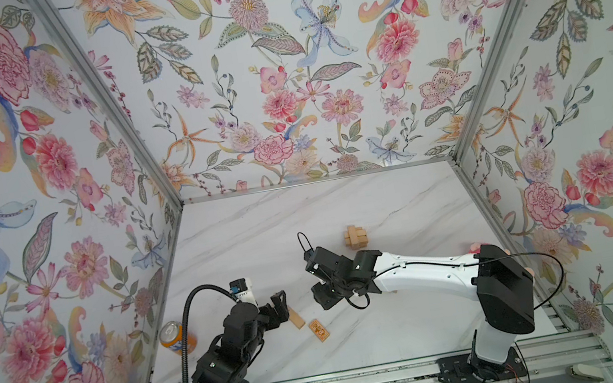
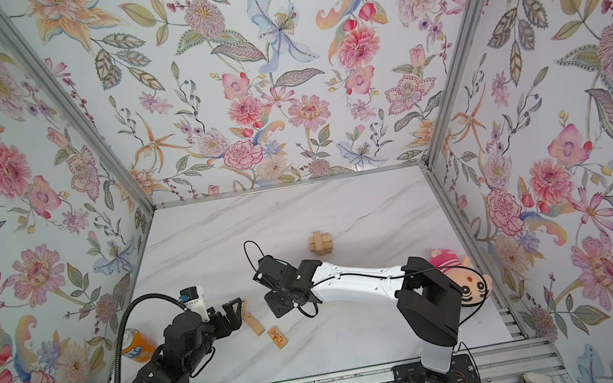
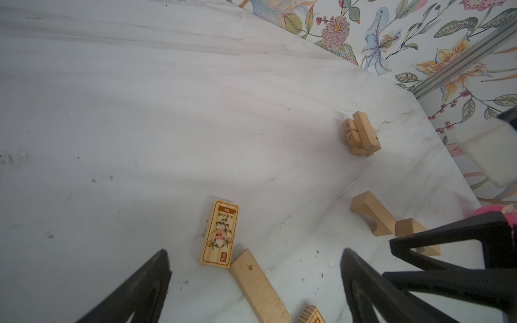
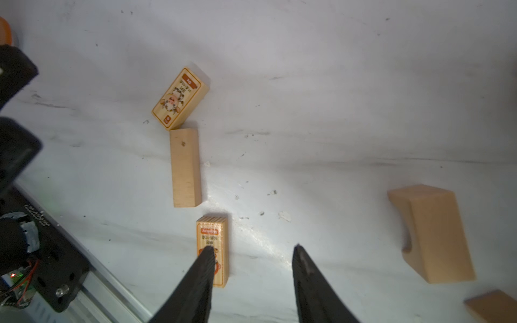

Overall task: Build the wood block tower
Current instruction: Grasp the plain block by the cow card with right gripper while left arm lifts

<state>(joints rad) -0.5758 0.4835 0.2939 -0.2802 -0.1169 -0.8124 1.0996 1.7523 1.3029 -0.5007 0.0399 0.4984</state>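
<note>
Hovering low over the table [image 4: 335,84] with the right tool [image 4: 251,249] half spread, pinching nothing, one fingertip [image 4: 208,254] above a printed block [image 4: 211,232]. Holding the left tool [image 3: 254,251] spread wide and equally empty, with a plain block [image 3: 257,285] just ahead of its fingers and an ox block [image 3: 219,233] a little farther on. Leaving the tower [image 1: 356,234], a short crossed stack, well beyond both tools and apart from them.

Risking a finger clash or scattered blocks by reaching in together, tools nose to nose over one cluster. Risking a skewed pinch too, with the printed block off-centre under the right tool: likely shoved or spun, not caught. Could topple the tower by landing a block off-centre on its uneven top.

Hidden, or nearly so, under the right arm in both top views: an arch block [image 4: 430,232] and a wedge [image 3: 414,232]. Cannot count the tower's layers, nor judge either tool's height above the table.
</note>
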